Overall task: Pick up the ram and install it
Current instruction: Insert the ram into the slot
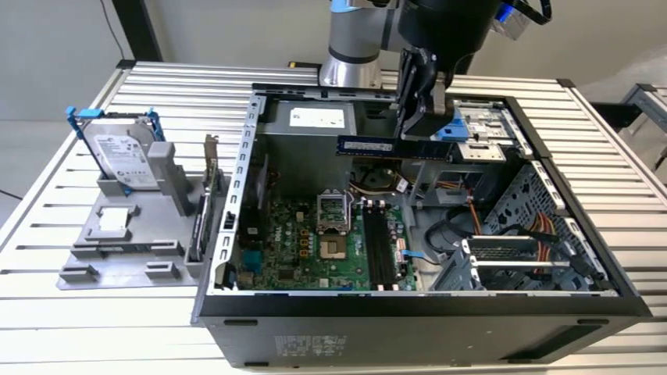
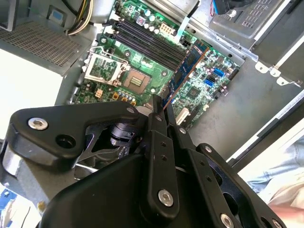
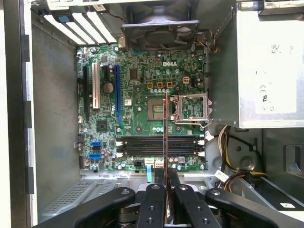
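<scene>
- One step looks done, I judge: my gripper [image 1: 426,133] is pinching the ram [image 1: 370,146], held level above the open case [image 1: 248,164];
- it is not yet seated in the memory slots [image 3: 156,141].

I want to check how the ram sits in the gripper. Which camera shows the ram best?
The exterior view: the ram shows its flat side, level above the open case, clamped near one end by the gripper. The first wrist view shows it edge-on; the second wrist view shows it slanted and foreshortened.
</scene>
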